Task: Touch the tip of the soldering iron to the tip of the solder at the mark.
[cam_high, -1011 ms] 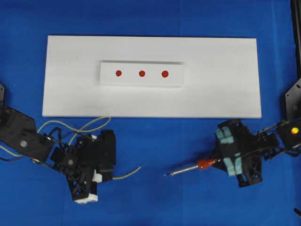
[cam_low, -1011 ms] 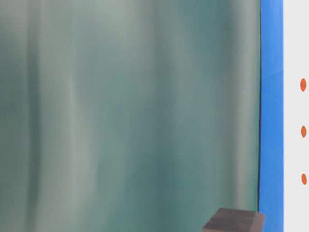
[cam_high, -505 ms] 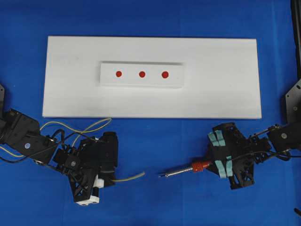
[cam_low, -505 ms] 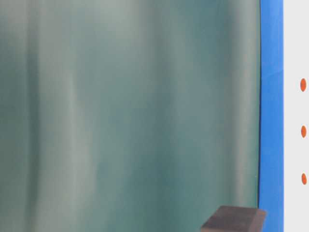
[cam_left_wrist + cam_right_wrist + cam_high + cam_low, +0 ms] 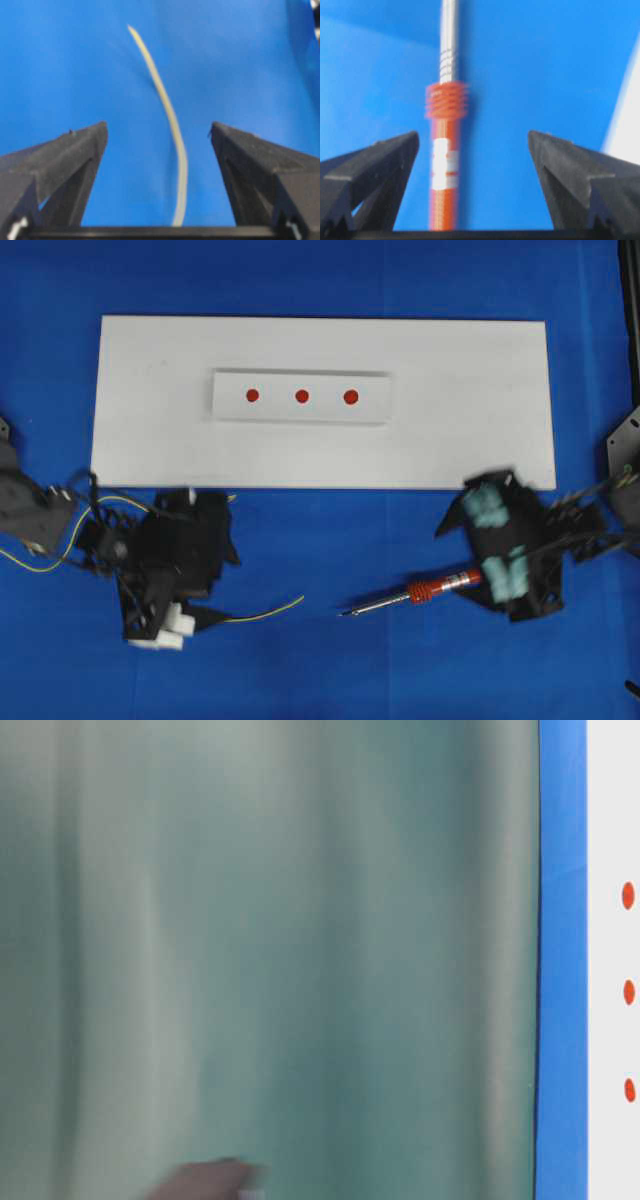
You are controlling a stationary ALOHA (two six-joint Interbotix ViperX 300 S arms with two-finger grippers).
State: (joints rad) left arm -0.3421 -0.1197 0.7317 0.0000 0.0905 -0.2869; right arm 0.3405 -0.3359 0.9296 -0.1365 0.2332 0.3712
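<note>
Solder (image 5: 167,115) and soldering iron (image 5: 445,165) lie free between wide-open left end effector (image 5: 157,135) and right end effector (image 5: 472,142); neither is gripped. Next: withdraw both end effectors.

No readable text, brand or number anywhere I look. Only signs: three red dots (image 5: 301,396) in a row on the small white strip (image 5: 375,410) near the white board's (image 5: 470,370) middle (the soldering iron (image 5: 445,165) handle's white band is blurred).
</note>
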